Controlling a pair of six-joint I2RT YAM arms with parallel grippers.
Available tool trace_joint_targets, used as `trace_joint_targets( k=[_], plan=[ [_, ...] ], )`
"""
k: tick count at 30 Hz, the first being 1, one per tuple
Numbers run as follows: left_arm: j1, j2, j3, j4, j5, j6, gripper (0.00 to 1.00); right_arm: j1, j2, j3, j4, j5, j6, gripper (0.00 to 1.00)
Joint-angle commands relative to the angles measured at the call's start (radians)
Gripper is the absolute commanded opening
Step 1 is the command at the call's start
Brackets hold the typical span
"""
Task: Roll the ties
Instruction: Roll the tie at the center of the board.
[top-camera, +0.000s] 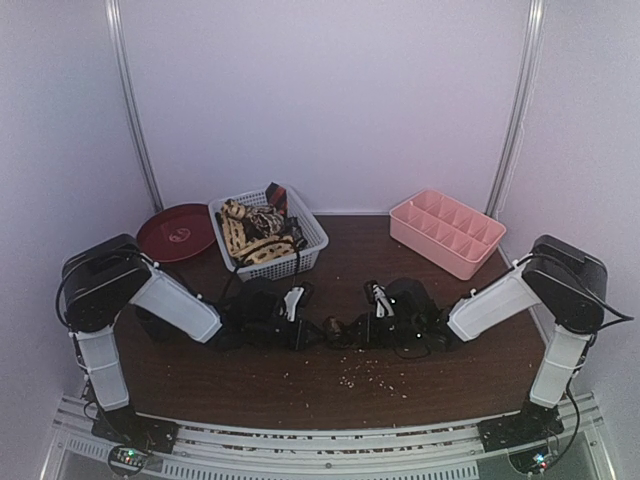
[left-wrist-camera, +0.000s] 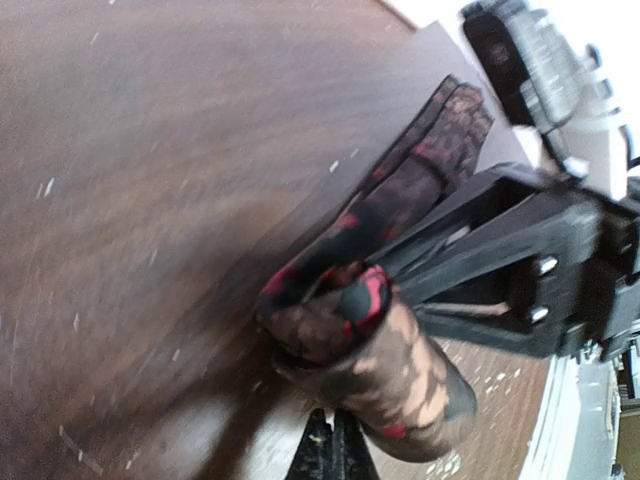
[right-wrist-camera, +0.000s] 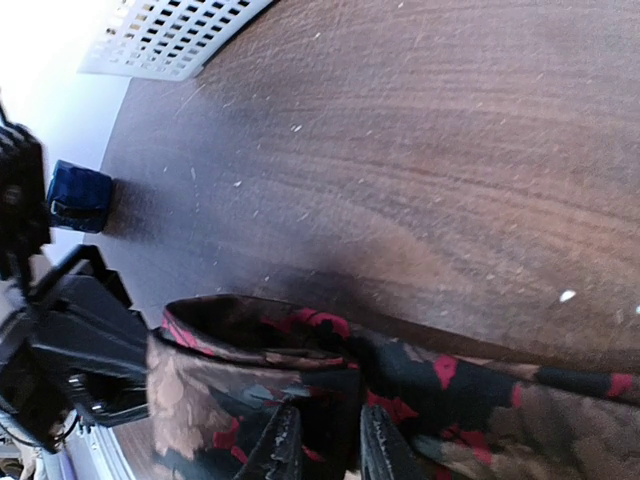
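Note:
A dark tie with red and tan patches (left-wrist-camera: 385, 350) is partly wound into a short roll that stands off the table, its tail (left-wrist-camera: 440, 130) trailing away across the wood. In the top view it is the small dark bundle (top-camera: 335, 327) between both arms. My left gripper (left-wrist-camera: 335, 440) is shut, its tips pinched at the roll's lower edge. My right gripper (right-wrist-camera: 322, 440) is partly open at the roll's edge. Several more ties, tan-patterned and dark, lie in the white basket (top-camera: 312, 238).
A dark red plate (top-camera: 177, 232) lies at the back left. A pink divided tray (top-camera: 447, 230) stands at the back right. A small blue mug (right-wrist-camera: 80, 195) sits near the left arm. Crumbs (top-camera: 365, 375) dot the brown table in front.

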Motion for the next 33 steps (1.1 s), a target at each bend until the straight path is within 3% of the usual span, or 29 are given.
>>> trace_joint_targets(
  k=[1,26,33],
  plan=[
    [-0.014,0.021,0.071,0.013,0.026,0.01,0.0,-0.007,-0.019,0.016,-0.043,0.028,-0.028,0.21],
    [-0.036,0.081,0.226,-0.222,-0.042,0.092,0.06,-0.026,-0.081,-0.021,-0.108,0.171,-0.043,0.13],
    [-0.035,0.084,0.253,-0.248,-0.046,0.101,0.07,-0.027,-0.144,-0.034,-0.154,0.225,-0.044,0.17]
  ],
)
